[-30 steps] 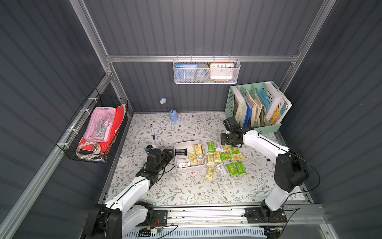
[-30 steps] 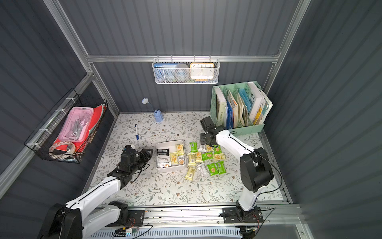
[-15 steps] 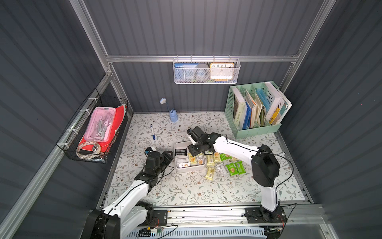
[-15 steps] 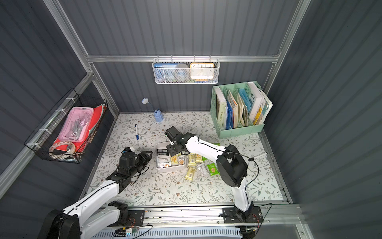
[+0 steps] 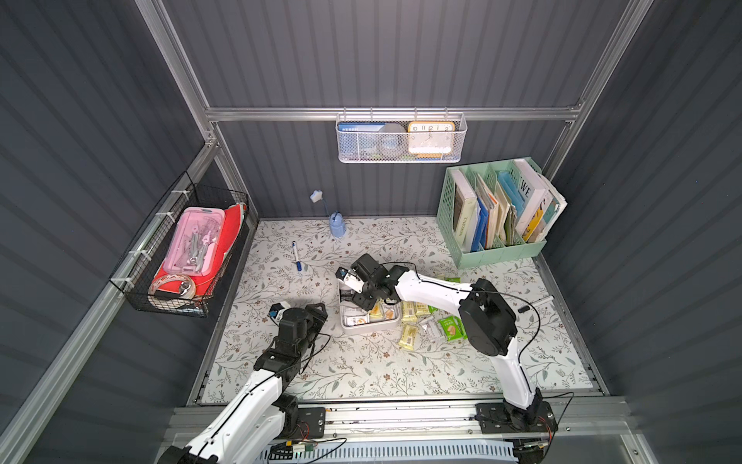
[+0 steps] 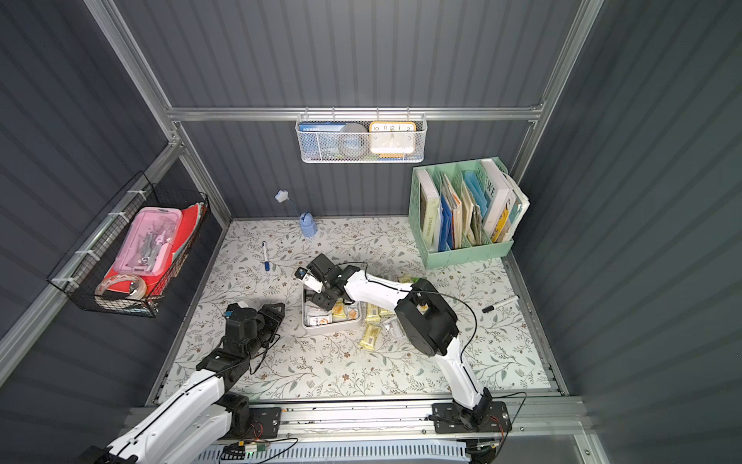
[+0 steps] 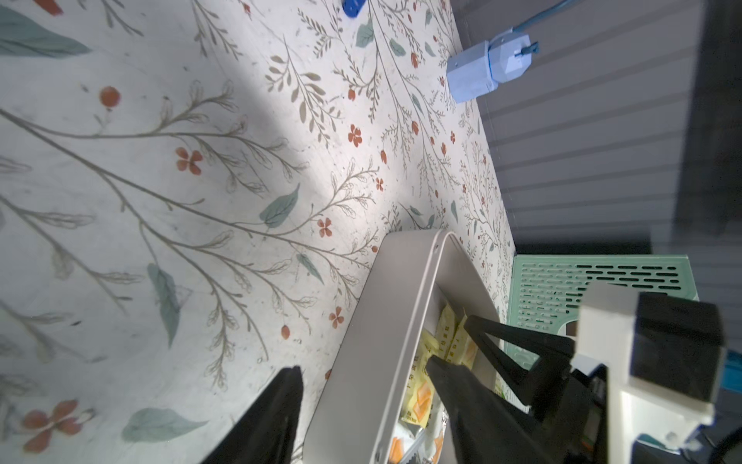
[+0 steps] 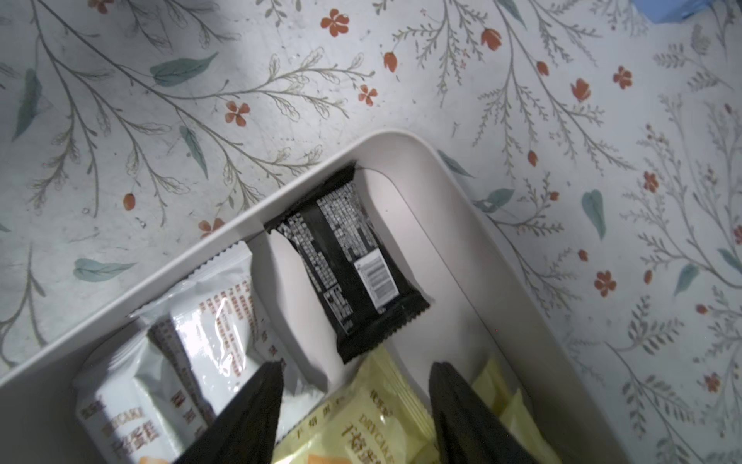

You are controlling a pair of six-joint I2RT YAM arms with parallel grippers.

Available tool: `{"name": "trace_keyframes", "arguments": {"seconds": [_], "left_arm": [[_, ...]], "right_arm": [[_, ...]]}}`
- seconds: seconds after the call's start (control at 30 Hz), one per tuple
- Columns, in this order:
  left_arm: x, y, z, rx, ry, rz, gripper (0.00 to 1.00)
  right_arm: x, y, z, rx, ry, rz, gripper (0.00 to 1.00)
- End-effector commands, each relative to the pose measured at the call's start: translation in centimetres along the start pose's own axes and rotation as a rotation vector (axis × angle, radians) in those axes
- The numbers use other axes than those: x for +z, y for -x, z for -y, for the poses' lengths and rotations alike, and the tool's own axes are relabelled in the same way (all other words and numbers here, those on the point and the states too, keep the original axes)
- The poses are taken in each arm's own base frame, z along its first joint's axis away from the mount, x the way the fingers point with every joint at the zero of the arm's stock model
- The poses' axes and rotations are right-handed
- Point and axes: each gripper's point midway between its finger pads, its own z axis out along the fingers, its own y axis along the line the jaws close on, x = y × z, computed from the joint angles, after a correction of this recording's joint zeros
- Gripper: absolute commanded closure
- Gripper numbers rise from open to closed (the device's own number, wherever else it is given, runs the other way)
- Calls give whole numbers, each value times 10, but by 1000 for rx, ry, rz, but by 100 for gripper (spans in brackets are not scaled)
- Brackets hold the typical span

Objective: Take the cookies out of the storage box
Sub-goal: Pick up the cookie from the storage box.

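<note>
left arm [image 5: 261, 387] comes in from the near left. left jaws: black fingers [image 7: 281, 405] parted wide, nothing held. wrist view frames the box wall between them, but both top views show the tips stopping just short of the box, no contact. vs 1 s ago: arm eased a touch back toward the near edge

shallow white storage box with rounded corners [image 5: 371, 329] [image 6: 330, 326] sits mid floral-print tabletop [image 5: 361, 373], same spot as before. still in it: white cookie packets [image 5: 355, 320], pale yellow cookie packets [image 5: 379, 314], one black cookie packet [image 8: 345, 261] printed-back up in the far left corner

loose cookie packets [image 5: 408, 336] [image 6: 370, 335], pale yellow, white and green, lie on the tabletop just right of the box. layout unchanged, but the right arm [image 5: 486, 321] now covers several that were in plain sight 1 s ago

right jaws: hanging over the far left part of the box, black fingers [image 8: 257, 405] wide apart, empty, with the black packet and a pale yellow packet showing between the tips. 1 s ago they were out by the mint-green slotted file holder [image 5: 498, 255], over the far row of loose packets. 0.5 s ago at the box's far rim, now over its inside

beyond: white marker with blue cap [image 5: 296, 257] left of and past the box, unmoved
</note>
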Motion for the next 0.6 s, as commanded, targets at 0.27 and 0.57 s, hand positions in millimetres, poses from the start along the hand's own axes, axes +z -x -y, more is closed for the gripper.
{"name": "trace_keyframes", "arguments": {"seconds": [0.27,0.57], "left_arm": [[-6,6,-19,-28,80,44,38],[-6,7,-18,-29,82,47,38]], "right_arm": [[36,20,-3,-50,98,31,37],[52,2,-8,-14,159,-33,40]]}}
